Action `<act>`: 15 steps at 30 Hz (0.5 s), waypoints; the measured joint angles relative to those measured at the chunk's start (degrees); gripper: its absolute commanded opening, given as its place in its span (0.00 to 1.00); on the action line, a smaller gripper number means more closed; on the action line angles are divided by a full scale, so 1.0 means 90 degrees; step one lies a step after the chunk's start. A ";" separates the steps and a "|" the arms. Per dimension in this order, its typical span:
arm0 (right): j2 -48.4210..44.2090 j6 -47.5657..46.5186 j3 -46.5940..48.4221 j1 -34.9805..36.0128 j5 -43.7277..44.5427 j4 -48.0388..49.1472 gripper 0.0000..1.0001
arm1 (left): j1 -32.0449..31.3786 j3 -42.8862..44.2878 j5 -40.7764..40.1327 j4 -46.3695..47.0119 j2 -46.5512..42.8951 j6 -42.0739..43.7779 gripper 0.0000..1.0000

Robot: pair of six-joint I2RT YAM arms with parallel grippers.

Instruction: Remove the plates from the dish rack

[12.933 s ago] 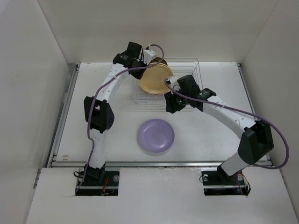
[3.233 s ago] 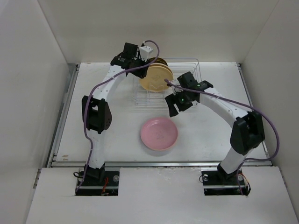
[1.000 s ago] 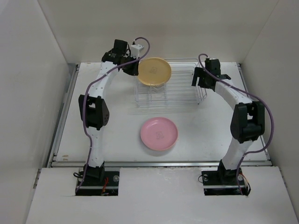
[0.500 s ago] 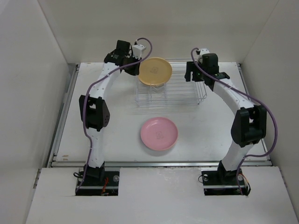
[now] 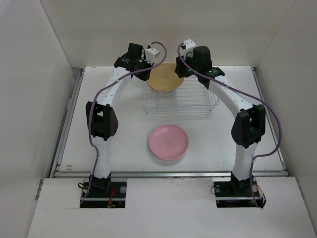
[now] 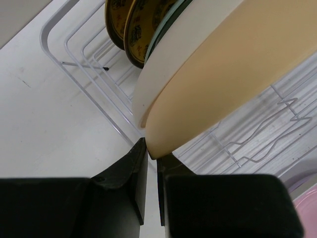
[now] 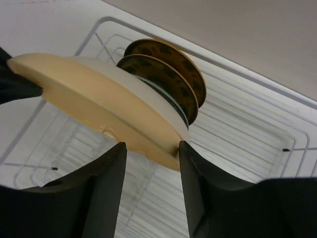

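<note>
The yellow-orange plate (image 5: 164,77) stands tilted at the back left of the wire dish rack (image 5: 198,101). My left gripper (image 6: 151,157) is shut on this plate's (image 6: 233,79) left rim. My right gripper (image 7: 151,151) is open, its jaws on either side of the plate's (image 7: 94,94) right rim. Behind it stand a cream plate (image 7: 148,106), a blue-grey plate edge (image 7: 171,106) and two dark brown-and-yellow plates (image 7: 171,67). A pink plate (image 5: 168,141) lies on the table in front of the rack.
The rack's (image 6: 94,79) wire wall and divider slots (image 7: 237,129) lie under both grippers. White enclosure walls stand close behind and at both sides. A lavender rim (image 6: 304,183) shows under the pink plate in the left wrist view.
My right arm has swung left from the rack's right back corner to the yellow-orange plate's right rim. My left gripper keeps its hold on the plate, which has tilted slightly.
</note>
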 measured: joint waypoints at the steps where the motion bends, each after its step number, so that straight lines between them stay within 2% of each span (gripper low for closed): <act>1: 0.0114 0.0007 0.0080 0.0000 0.0066 -0.0005 0.43 | 0.0000 -0.0007 0.0000 0.0002 -0.0002 0.0002 0.00; 3: 0.0291 -0.0024 0.0175 0.0005 0.0223 -0.0007 0.32 | 0.0000 -0.0010 -0.0010 -0.0002 -0.0002 0.0017 0.00; 4: 0.0347 -0.0044 0.0192 0.0002 0.0270 -0.0012 0.18 | 0.0000 -0.0010 -0.0007 -0.0005 -0.0005 0.0019 0.00; 5: 0.0384 -0.0100 0.0199 -0.0007 0.0316 -0.0010 0.10 | 0.0000 -0.0010 0.0000 0.0000 -0.0005 0.0024 0.00; 7: 0.0427 -0.0379 0.0199 -0.0005 0.0440 -0.0027 0.00 | 0.0000 -0.0010 -0.0002 0.0095 -0.0017 0.0039 0.00; 10: 0.0464 -0.0631 0.0199 -0.0002 0.0522 -0.0112 0.00 | 0.0000 -0.0010 -0.0017 0.0231 -0.0097 0.0046 0.01; 15: 0.0425 -0.0675 0.0005 0.0005 0.0595 -0.0027 0.00 | 0.0012 -0.0010 0.0044 0.0092 -0.0136 -0.0036 0.32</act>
